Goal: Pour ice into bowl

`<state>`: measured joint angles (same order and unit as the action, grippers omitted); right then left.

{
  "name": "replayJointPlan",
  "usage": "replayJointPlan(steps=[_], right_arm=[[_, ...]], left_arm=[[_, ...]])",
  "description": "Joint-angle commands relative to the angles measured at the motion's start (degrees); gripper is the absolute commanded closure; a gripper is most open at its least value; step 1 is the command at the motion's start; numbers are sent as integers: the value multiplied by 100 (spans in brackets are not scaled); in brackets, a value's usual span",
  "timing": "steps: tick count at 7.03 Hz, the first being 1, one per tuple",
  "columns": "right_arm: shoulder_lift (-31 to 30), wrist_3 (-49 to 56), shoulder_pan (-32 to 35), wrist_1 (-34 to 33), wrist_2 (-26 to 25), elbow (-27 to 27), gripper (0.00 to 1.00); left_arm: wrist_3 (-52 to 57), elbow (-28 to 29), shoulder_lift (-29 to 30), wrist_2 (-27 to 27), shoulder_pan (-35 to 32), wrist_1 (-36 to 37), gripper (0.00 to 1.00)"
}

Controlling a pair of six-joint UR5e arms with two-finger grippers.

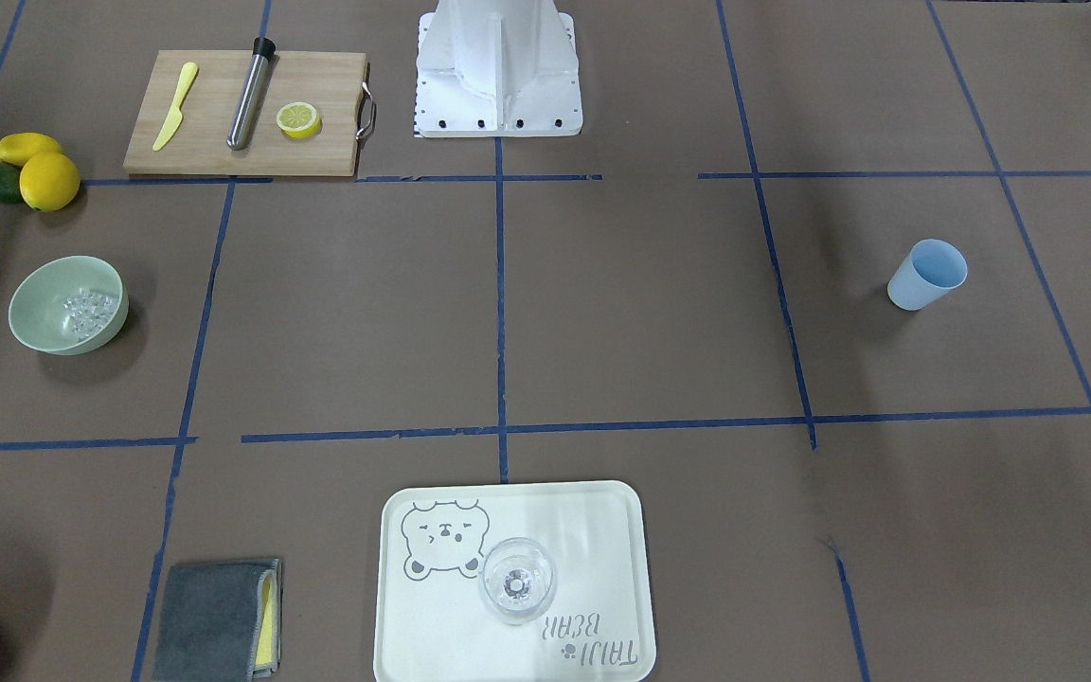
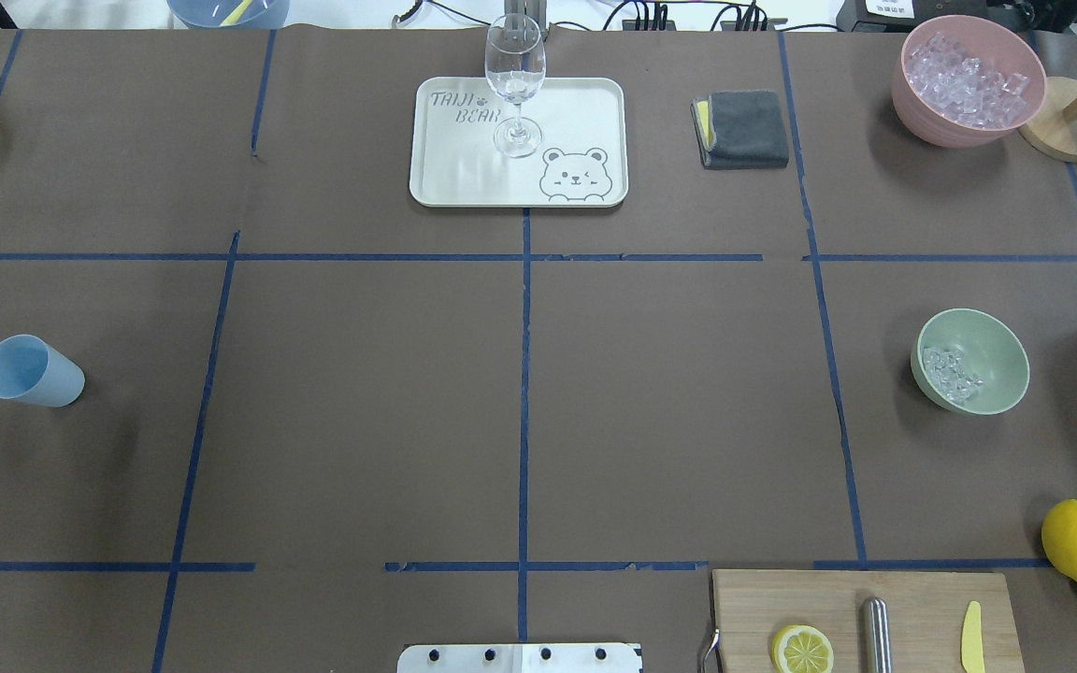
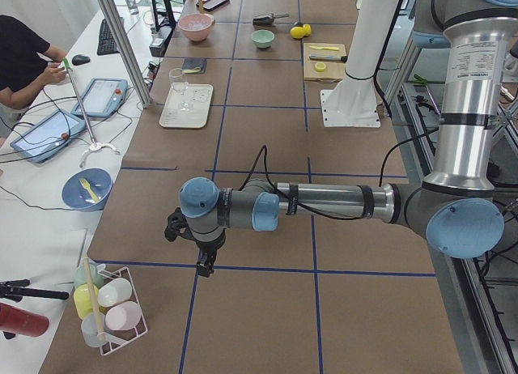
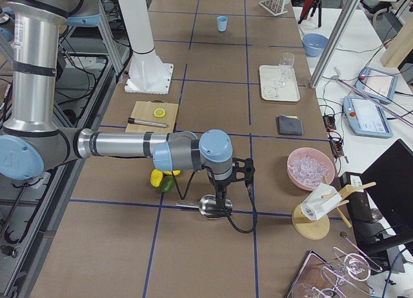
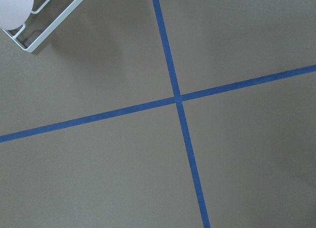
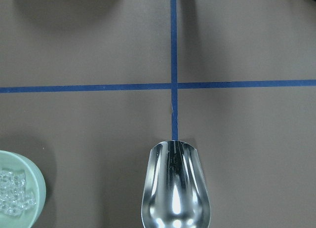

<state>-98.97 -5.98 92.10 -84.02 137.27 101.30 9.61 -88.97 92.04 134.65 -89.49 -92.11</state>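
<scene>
The sage-green bowl stands at the table's right side and holds a small heap of clear ice. It also shows in the front-facing view with the ice in it. In the right wrist view the bowl's rim is at the lower left, and an empty metal scoop points away from the camera. My right gripper is high above the scoop, to the right of the bowl. I cannot tell whether it is open or shut. My left gripper hangs over bare table at the far left. I cannot tell its state either.
A pink bowl full of ice stands at the far right. A tray with a wine glass, a grey cloth, a light blue cup, a cutting board and lemons are also on the table.
</scene>
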Motion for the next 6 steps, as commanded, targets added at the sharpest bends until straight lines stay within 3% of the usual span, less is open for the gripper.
replayJointPlan(steps=[1,6], right_arm=[[0,0,1,0,1,-5,0],[0,0,1,0,1,13,0]], left_arm=[[-553,-6,33,0,1,0,0],[-820,3,6,0,1,-246,0]])
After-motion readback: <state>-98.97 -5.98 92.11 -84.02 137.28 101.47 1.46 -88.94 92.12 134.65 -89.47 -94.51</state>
